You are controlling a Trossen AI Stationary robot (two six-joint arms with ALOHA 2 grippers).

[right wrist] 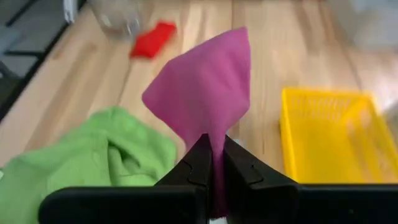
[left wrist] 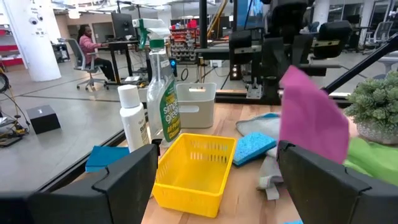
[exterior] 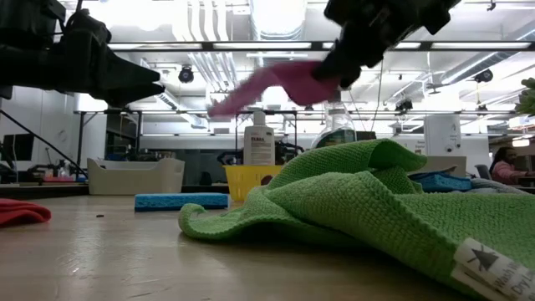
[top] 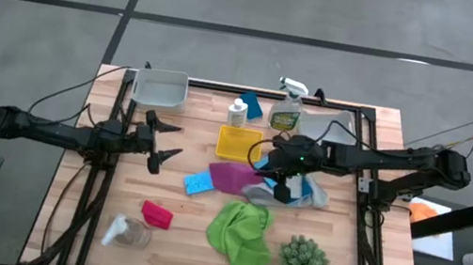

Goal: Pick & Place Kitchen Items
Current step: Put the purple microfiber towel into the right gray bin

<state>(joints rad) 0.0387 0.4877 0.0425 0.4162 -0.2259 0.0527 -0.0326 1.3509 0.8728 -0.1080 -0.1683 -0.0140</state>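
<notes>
Right gripper: the right gripper [right wrist: 211, 163] is clamped on a corner of the magenta cloth [right wrist: 202, 93], which hangs lifted off the table, just beside the yellow tray [top: 238, 142].
Left gripper: the left gripper [top: 168, 141] waits with fingers spread apart and empty, at the table's left side.
Nearby: the green cloth [top: 241, 235] and a blue sponge [top: 198, 183] lie below the lifted cloth.
Doing it well: judged from here, carry the cloth high enough that its trailing edge clears the tray and the spray bottle [top: 287, 107], and keep the pinch firm until it is over its spot.

The right gripper [right wrist: 213, 163] pinches a magenta cloth [right wrist: 202, 102], which hangs above the wooden table [right wrist: 261, 43]. Around the cloth: a yellow tray [right wrist: 336, 137] on one side, a green cloth [right wrist: 93, 155] on the other, a red cloth [right wrist: 152, 38] beyond.
</notes>
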